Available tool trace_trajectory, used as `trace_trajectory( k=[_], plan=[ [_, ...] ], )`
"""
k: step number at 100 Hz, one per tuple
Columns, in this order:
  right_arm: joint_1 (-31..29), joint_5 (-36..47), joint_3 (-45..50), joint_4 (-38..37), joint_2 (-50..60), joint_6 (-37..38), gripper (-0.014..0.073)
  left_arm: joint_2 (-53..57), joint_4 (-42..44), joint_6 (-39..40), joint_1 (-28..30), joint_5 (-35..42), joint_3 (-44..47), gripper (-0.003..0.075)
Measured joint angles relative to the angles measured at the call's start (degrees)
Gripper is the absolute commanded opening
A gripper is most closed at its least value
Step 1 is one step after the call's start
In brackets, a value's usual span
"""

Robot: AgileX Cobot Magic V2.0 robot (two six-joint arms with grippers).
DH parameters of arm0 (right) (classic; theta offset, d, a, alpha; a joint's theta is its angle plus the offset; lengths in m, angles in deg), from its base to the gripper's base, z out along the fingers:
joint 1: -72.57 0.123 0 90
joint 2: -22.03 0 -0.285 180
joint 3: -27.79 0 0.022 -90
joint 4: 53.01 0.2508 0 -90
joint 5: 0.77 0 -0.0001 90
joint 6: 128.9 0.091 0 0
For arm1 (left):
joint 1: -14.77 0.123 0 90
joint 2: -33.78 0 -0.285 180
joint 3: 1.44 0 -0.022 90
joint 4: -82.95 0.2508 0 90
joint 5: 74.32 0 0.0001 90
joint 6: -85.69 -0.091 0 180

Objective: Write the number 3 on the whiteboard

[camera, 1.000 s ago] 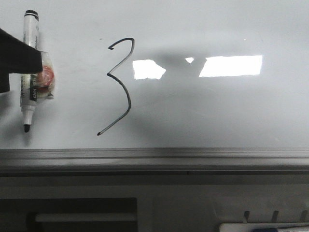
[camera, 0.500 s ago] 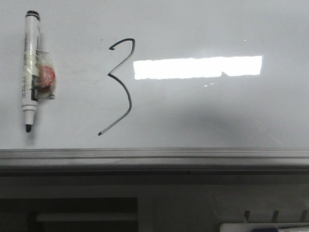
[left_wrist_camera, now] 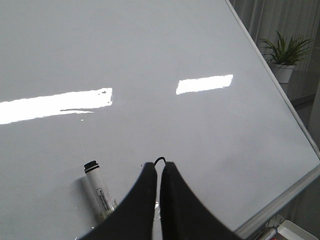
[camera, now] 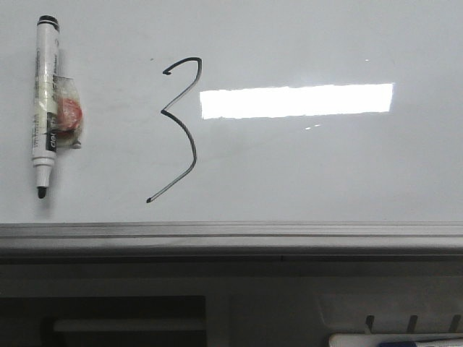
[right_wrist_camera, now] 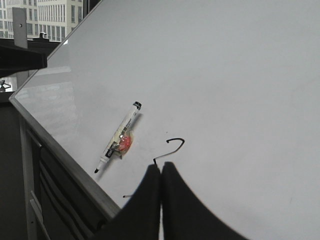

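Note:
The whiteboard (camera: 325, 166) lies flat, pale and glossy, with a bright rectangular reflection. On it is the number 3 (camera: 181, 130), a thin black angular line with a long curved tail. To its left lies a white marker (camera: 45, 108) with a black cap and a red patch of tape, tip toward the near edge. Neither gripper shows in the front view. In the left wrist view my left gripper (left_wrist_camera: 159, 167) is shut and empty above the board, with the marker (left_wrist_camera: 100, 192) beside it. My right gripper (right_wrist_camera: 161, 167) is shut and empty near the number 3 (right_wrist_camera: 172, 146).
A grey metal frame (camera: 231, 235) runs along the board's near edge, with a dark shelf below. A white tray (camera: 394, 340) peeks in at the lower right. A potted plant (left_wrist_camera: 285, 55) stands beyond the board's far corner.
The dark left arm that covered the marker a second ago has left the front view. The marker stays on the board. The shadow across the light reflection has cleared.

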Motion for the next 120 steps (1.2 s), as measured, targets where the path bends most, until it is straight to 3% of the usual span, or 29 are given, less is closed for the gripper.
trace_trajectory(
  k=[19, 98, 120],
  plan=[
    [0.0, 0.0, 3.54, 0.0, 4.49, 0.0, -0.0046, 0.25, 0.12, -0.09, 0.0, -0.76, 0.0, -0.002],
    [0.0, 0.11, 3.8, 0.0, 4.51, 0.0, -0.0046, 0.25, 0.57, -0.09, 0.12, -0.67, 0.72, -0.0021],
    [0.0, 0.11, 3.8, 0.0, 4.51, -0.13, -0.0046, 0.38, 2.59, -0.09, 7.77, -0.67, 4.56, -0.0021]
  ],
)
